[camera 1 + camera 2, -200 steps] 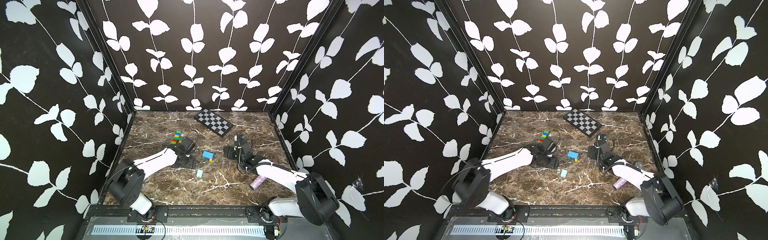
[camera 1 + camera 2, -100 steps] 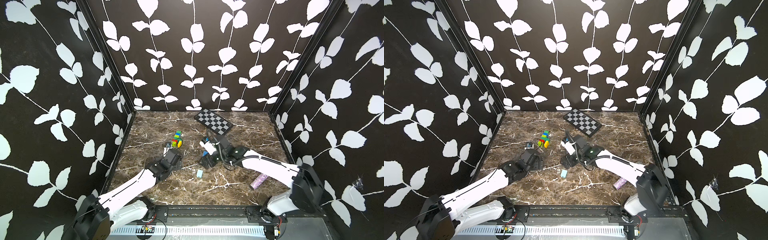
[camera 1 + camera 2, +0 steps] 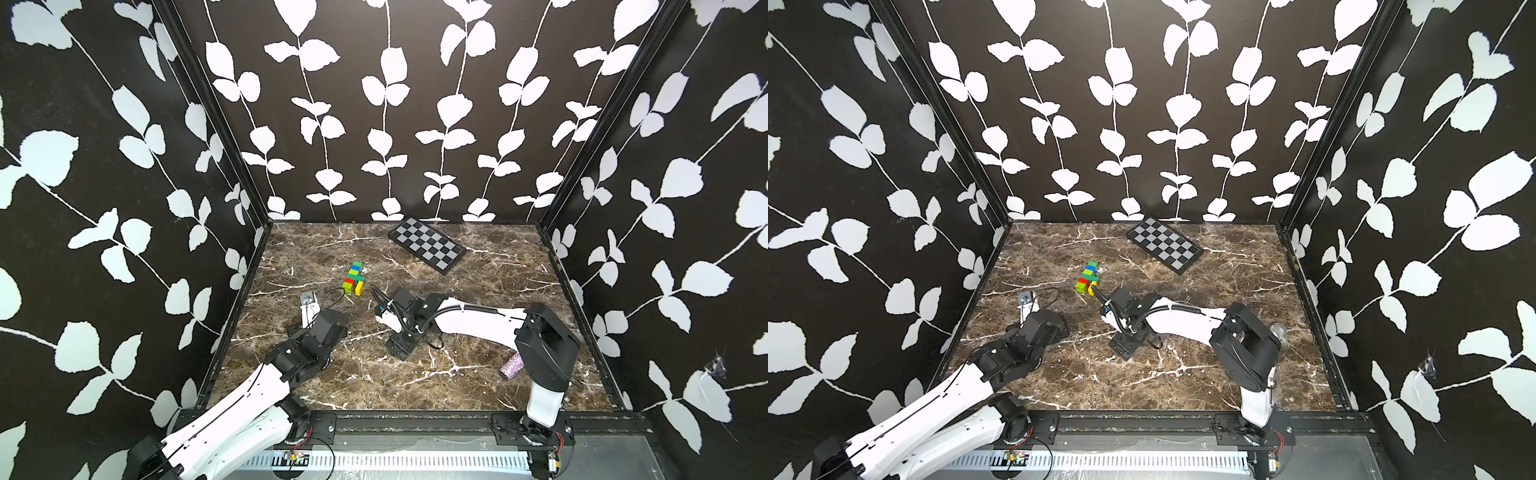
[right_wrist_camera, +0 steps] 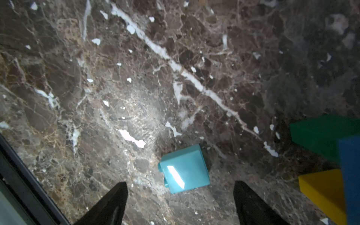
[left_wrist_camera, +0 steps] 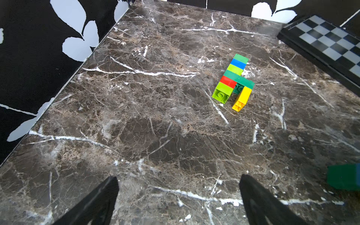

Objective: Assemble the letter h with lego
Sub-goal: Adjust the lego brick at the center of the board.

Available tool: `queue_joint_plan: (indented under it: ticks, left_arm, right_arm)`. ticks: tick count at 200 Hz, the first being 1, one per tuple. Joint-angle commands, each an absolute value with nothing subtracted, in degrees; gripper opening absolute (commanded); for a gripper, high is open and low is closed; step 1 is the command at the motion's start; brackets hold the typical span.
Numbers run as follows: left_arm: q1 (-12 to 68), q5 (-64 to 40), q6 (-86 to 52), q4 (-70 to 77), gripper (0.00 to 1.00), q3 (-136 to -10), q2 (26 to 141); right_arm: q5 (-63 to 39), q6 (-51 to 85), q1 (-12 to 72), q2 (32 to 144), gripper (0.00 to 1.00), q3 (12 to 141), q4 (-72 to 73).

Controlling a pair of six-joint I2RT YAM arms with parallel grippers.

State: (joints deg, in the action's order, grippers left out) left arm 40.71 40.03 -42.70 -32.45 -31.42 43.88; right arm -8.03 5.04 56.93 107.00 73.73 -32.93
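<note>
A joined multicoloured plastic lego assembly (image 3: 354, 279) lies flat on the brown marble tabletop (image 3: 478, 282), left of centre. The left gripper (image 5: 179, 194) has its fingers spread and empty. The right gripper (image 4: 180, 196) is likewise spread, with a loose pale blue plastic brick (image 4: 184, 168) just ahead.

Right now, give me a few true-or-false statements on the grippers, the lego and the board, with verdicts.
1. The left gripper is open and empty. True.
2. The right gripper is clamped on the pale blue brick. False: its jaws stand open; the brick lies loose on the table.
3. The joined lego piece rests on the checkered board. False: it lies on the table, apart from the board.
4. The joined lego piece includes a red brick. True.
</note>
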Motion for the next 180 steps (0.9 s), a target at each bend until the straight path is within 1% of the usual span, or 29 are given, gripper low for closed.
queue_joint_plan:
  ticks: [1, 40, 61, 78, 87, 115, 146, 180]
  left_arm:
    - [40.52, 41.14, -44.24, -34.21, 0.99, -30.35, 42.25]
    - [40.52, 40.96, -45.26, -34.8, 0.99, -29.88, 40.7]
    - [40.52, 40.63, -45.54, -34.64, 0.99, -29.52, 39.84]
    - [40.52, 40.43, -45.54, -34.56, 0.99, -29.27, 39.45]
    - [40.52, 40.35, -45.55, -34.69, 0.99, -29.34, 39.4]
    - [40.52, 39.89, -45.57, -34.8, 0.99, -29.36, 38.95]
    - [40.52, 38.73, -45.37, -34.37, 0.99, -29.18, 38.65]
    - [40.52, 36.81, -44.84, -33.74, 0.99, -29.18, 38.87]
  right_arm:
    - [-4.69, 5.76, 57.71, 109.07, 0.82, 74.77, -32.4]
    - [-1.78, 6.8, 58.35, 111.24, 0.76, 77.26, -34.58]
    - [-1.0, 8.68, 58.98, 111.35, 0.7, 76.84, -34.6]
    - [0.8, 11.08, 59.31, 111.76, 0.64, 76.94, -35.51]
    - [1.69, 12.17, 59.35, 111.97, 0.62, 76.99, -36.28]
    - [1.82, 14.71, 60.15, 111.71, 0.59, 76.29, -36.34]
    - [2.53, 20.26, 60.25, 111.31, 0.5, 76.36, -37.3]
    - [1.71, 25.54, 60.13, 110.74, 0.43, 76.01, -35.79]
